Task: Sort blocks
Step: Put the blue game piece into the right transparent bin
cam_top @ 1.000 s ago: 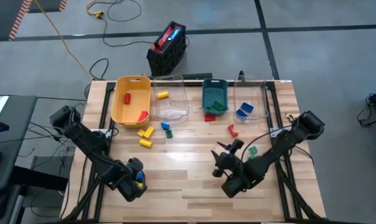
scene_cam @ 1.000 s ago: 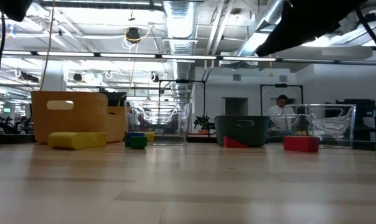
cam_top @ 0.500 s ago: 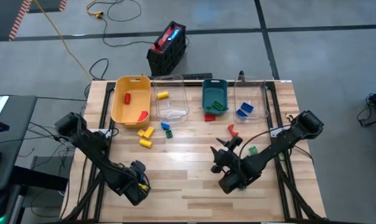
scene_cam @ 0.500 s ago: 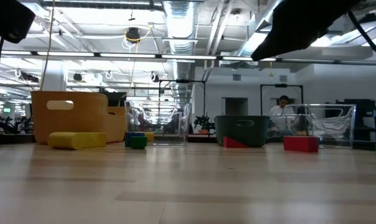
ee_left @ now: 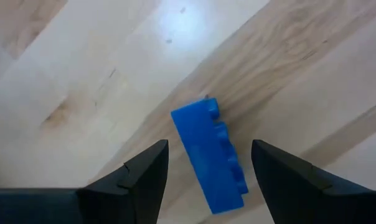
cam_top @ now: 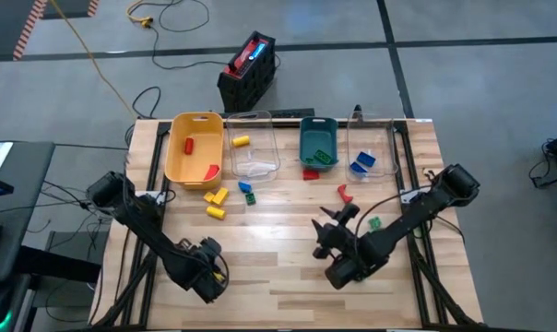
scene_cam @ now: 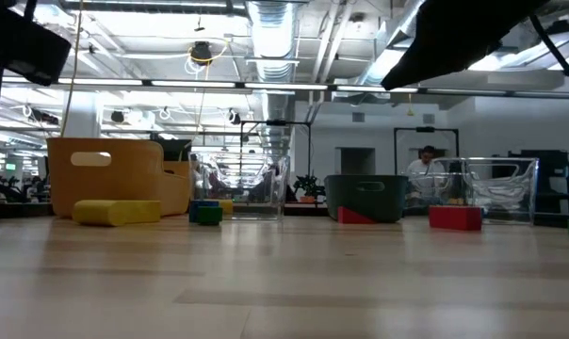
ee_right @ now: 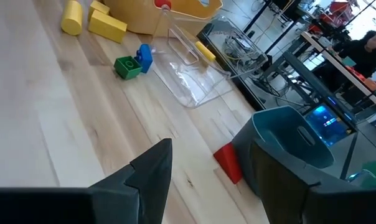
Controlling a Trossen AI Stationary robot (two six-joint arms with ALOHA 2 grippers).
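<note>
Left gripper (ee_left: 203, 171) hung over the table's (cam_top: 288, 240) near-left part, fingers spread, straddling a blue studded block (ee_left: 210, 155) lying on the wood, not gripping it. Right gripper (ee_right: 203, 171) sat mid-table, right of centre, also spread and empty. Other blocks: three yellow (cam_top: 215, 203) plus a green-and-blue pair (cam_top: 246, 192) just in front of the yellow bin (cam_top: 174, 157) and clear bin (cam_top: 251, 166); red ones (cam_top: 344, 193) near the teal bin (cam_top: 303, 138); a green one (cam_top: 374, 222) beside the right arm.
</note>
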